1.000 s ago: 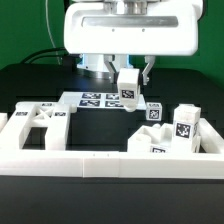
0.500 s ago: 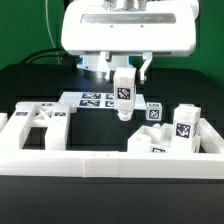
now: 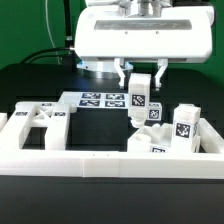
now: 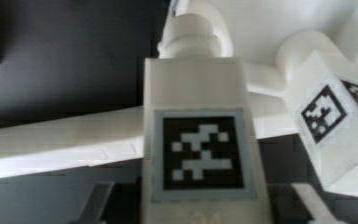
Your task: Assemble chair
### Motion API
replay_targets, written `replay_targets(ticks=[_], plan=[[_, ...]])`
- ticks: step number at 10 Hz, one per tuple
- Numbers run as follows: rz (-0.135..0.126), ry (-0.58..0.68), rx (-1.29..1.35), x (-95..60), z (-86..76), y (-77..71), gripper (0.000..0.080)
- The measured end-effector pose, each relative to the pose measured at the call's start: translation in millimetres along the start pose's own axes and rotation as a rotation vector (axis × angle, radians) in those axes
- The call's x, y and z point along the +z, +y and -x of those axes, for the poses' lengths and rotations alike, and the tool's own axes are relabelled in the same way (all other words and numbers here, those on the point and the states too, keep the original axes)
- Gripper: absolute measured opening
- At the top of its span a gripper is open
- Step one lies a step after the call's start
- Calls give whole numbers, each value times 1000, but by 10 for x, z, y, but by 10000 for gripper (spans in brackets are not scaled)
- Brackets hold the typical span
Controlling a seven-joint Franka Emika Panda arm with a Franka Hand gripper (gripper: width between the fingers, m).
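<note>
Over the table (image 3: 30,85), toward the exterior view's right, the fingers (image 3: 124,72) are closed narrow on a white leg (image 3: 138,100). The leg is upright with its tag facing the camera. Its lower end hangs just beside the marker board (image 3: 95,99) and close to a small tagged block (image 3: 152,113). I can't tell whether the two touch.

The chair isn't built yet. The back (image 3: 35,125), the one with the X brace, lies flat on the exterior view's left behind the low wall (image 3: 100,160). The taller blocks (image 3: 185,125) sit grouped on the right. In the wrist view the leg fills the middle, with white parts crossing under it and another tagged piece beside it.

My read is that this is the carry step, taking the leg to wherever it mounts. To do it well:
- I'd hold the leg vertical and not let it twist in the grip.
- I'd clear the small block before any sideways travel, since a clip would knock the neighbours out of place.
- I'd line up the end squarely over its hole before going down.
- I'd go down slowly and stop if it binds.
- The plastic is glossy and likely slippery, so I'd make no fast swings.
</note>
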State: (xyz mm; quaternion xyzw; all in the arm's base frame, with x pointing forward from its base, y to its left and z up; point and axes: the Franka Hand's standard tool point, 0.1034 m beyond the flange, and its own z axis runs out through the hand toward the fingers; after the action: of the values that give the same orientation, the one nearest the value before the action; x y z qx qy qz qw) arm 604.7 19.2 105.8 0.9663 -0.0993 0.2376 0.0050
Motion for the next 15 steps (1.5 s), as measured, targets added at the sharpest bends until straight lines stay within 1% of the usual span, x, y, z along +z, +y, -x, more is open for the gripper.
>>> replay_targets(ticks=[2,4,5,6,12,15], plan=[[0,-3,-1,6,8,-5,287],[1,153,-23,48,-94,-50,287],[9,172,-29,129,-24,-55,287],[8,146,-36,130,-21,-62,287],[9,122,-53,232,100,-99,287],[10,148,-57,235,119,-104,287]])
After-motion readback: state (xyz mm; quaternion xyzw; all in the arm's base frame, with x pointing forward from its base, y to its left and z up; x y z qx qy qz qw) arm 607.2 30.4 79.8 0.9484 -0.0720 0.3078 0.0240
